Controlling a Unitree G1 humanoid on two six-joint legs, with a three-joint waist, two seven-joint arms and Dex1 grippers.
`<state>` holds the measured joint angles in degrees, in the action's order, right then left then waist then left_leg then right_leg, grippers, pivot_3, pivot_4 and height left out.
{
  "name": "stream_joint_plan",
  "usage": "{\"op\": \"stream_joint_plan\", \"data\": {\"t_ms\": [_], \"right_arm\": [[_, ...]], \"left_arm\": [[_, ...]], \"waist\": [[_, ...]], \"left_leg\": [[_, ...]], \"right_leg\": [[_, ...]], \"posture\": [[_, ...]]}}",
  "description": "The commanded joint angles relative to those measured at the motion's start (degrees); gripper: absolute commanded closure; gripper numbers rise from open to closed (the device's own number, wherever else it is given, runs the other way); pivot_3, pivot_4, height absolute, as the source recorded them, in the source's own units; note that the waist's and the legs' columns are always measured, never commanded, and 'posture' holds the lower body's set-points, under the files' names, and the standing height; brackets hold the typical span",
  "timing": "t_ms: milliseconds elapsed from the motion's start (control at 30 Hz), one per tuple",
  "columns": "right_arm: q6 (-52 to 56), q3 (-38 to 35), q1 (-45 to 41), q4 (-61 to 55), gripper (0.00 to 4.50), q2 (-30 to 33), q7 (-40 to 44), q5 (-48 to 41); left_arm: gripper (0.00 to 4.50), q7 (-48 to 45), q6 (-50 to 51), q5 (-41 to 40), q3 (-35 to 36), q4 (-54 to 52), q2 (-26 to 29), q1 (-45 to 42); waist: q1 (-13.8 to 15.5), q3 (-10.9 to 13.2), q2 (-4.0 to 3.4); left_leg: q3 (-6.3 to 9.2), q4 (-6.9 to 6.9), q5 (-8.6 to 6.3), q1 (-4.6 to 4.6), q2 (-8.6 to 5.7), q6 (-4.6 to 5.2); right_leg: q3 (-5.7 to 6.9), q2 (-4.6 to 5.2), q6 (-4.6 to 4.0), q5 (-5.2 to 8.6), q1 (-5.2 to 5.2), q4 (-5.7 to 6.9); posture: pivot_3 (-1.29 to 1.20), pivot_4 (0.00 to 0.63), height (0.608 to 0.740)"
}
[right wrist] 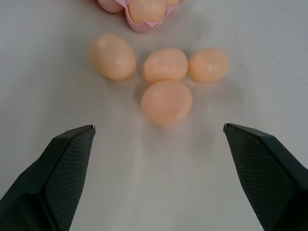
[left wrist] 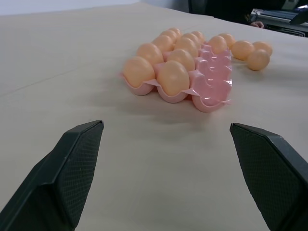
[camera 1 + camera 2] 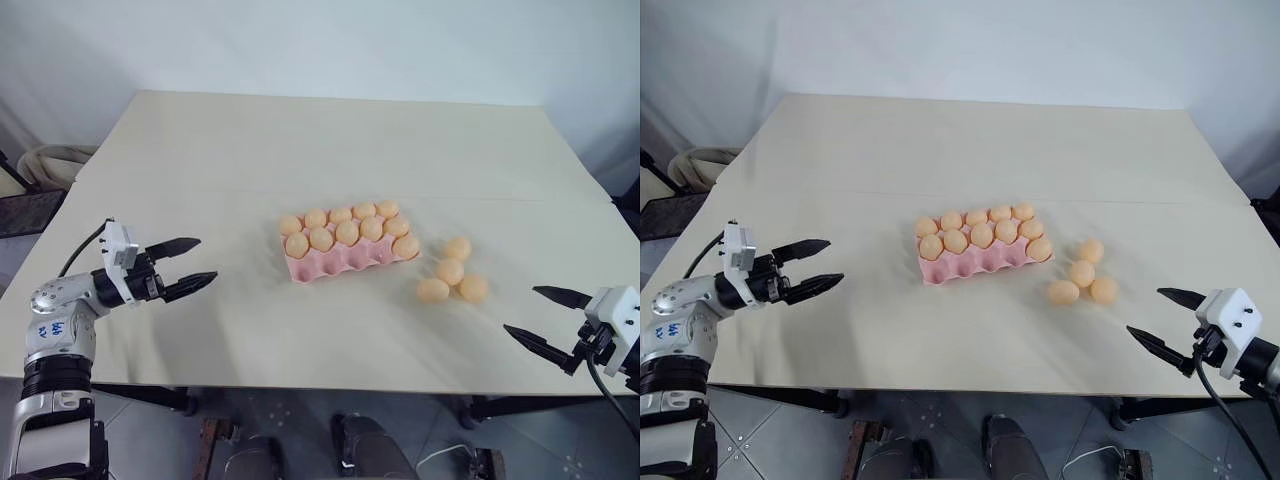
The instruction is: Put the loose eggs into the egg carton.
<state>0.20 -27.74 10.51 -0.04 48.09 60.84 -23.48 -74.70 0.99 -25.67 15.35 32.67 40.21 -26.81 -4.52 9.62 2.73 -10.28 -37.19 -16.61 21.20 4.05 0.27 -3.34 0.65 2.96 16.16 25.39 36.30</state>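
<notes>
A pale table stands before a white wall. The pink egg carton sits mid-table, its far two rows filled (near row bare but for one egg at its right end). Four loose eggs cluster just right of it. Left gripper and right gripper — fingers spread, holding nothing — hover near the front edge.

A flat pink moulded egg carton, its rear rows filled with eggs, is set on a pale beige rectangular table. Four smooth pale-orange loose eggs are clustered just right of the carton.
</notes>
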Motion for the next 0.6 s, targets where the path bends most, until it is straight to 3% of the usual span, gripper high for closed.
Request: {"op": "stream_joint_plan", "data": {"t_ms": [33,367,600], "right_arm": [[0.15,-2.14,0.24,-1.76,0.00,-0.17,-1.02,-1.14],[2.54,-2.77,0.72,-4.29,0.00,-0.89,-3.58,-2.18],[7.77,-1.34,0.61,-9.45,0.00,-4.12,-11.01,-1.88]], "left_arm": [[0.01,-0.67,-1.20,-0.63,0.81,1.20,0.07,-2.05],[0.01,0.35,1.26,-0.13,-0.05,-1.27,0.66,-1.17],[0.01,-1.01,1.67,-1.92,0.58,-1.84,-0.21,-1.01]], "waist": [[0.05,0.00,0.00],[0.04,0.00,0.00],[0.08,0.00,0.00]], "left_leg": [[0.00,0.00,0.00,0.00,0.00,0.00],[0.02,0.00,0.00,0.01,0.01,0.00],[0.03,-0.01,0.00,0.01,0.01,-0.01]], "right_leg": [[0.00,0.00,0.00,0.00,0.00,0.00],[0.02,-0.01,0.00,0.00,0.00,0.00],[0.03,0.00,-0.01,0.00,0.00,0.02]], "posture": [[0.00,0.150,0.740],[0.00,0.150,0.740],[0.00,0.150,0.740]]}}
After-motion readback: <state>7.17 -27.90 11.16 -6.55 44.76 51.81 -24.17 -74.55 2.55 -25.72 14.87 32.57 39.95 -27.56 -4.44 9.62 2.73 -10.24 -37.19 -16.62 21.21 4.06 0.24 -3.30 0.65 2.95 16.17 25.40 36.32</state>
